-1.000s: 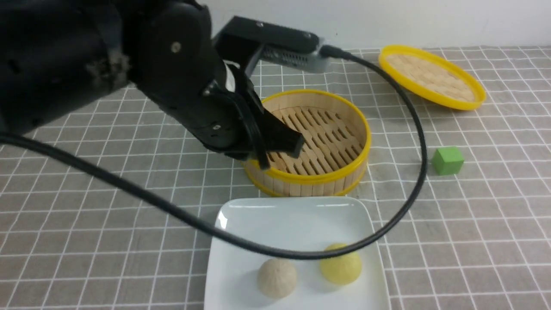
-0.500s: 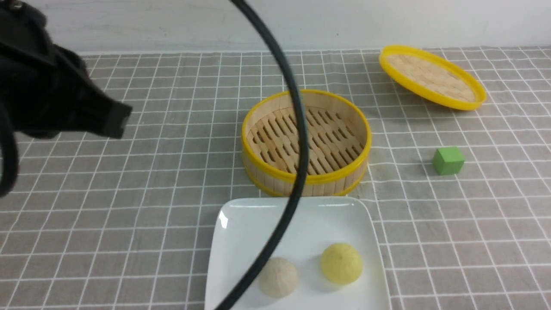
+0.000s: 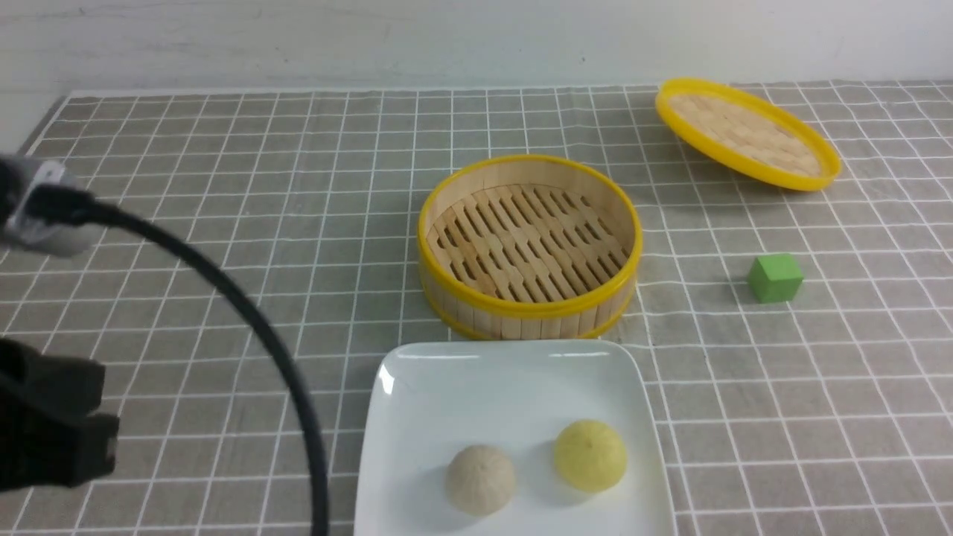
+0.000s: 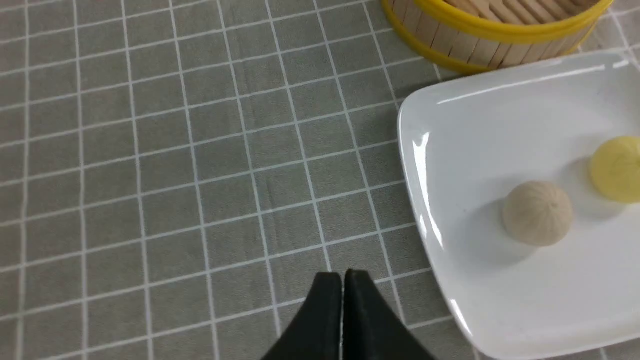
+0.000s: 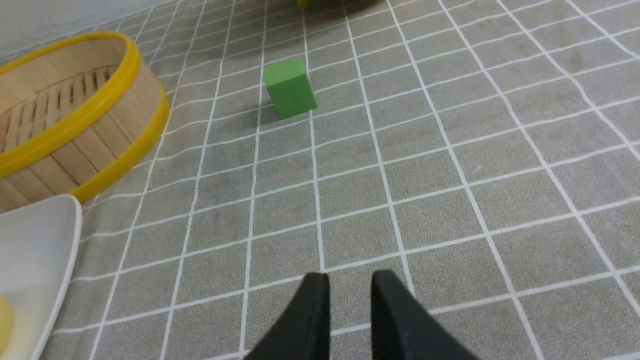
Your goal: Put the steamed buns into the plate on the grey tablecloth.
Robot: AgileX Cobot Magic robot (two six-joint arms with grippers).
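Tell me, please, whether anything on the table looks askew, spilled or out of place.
Only the woven lid, far right, looks tilted, its left edge seemingly raised over a shadow. The beige bun and yellow bun sit upright in the plate; the steamer basket stands level. Nothing spilled.

plate (image 3: pixel 417 402): near edge cut off at the front view's bottom
yellow bun (image 4: pixel 617 170): partly past the left wrist view's edge
steamer basket (image 4: pixel 480 35): only its near wall and part of its slatted floor show there
left arm (image 3: pixel 45 424): mostly beyond the front view's left edge; cable (image 3: pixel 246 313) runs off the bottom
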